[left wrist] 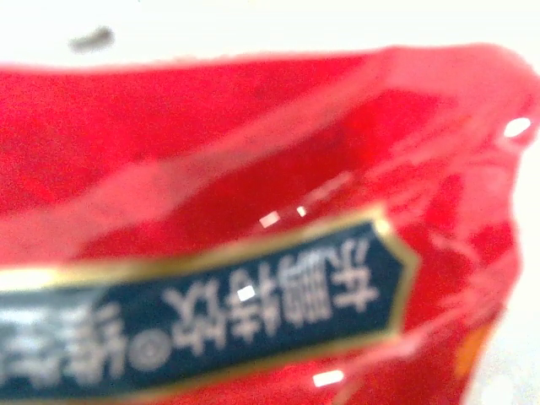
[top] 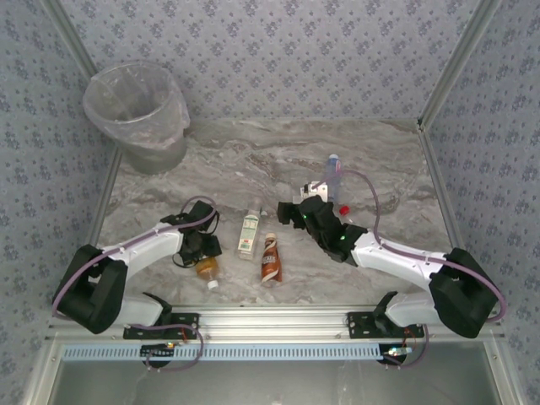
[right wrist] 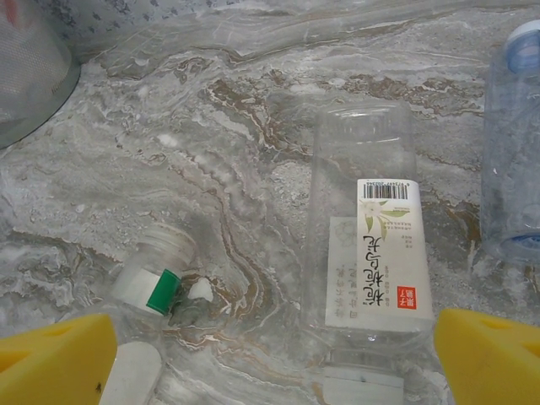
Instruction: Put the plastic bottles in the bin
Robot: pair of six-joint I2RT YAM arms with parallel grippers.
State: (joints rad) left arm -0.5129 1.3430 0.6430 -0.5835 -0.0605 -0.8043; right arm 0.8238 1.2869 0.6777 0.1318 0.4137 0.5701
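The right fingers (right wrist: 489, 354) stand wide apart high above and short of a clear bottle (right wrist: 363, 253) lying flat on the counter (right wrist: 211, 152). The left fingers (top: 200, 251) sit low by an amber bottle (top: 207, 268), a blurred red label (left wrist: 253, 169) close to their camera; I cannot tell if they grip. The bottles look empty, light, thin-walled and slick, so pinch gently across the labelled middle. The bin (top: 135, 105) stands far left.

White links (top: 143, 246), black joints (top: 89, 291), purple cables (top: 372, 207), yellow fingertips (right wrist: 485, 354).
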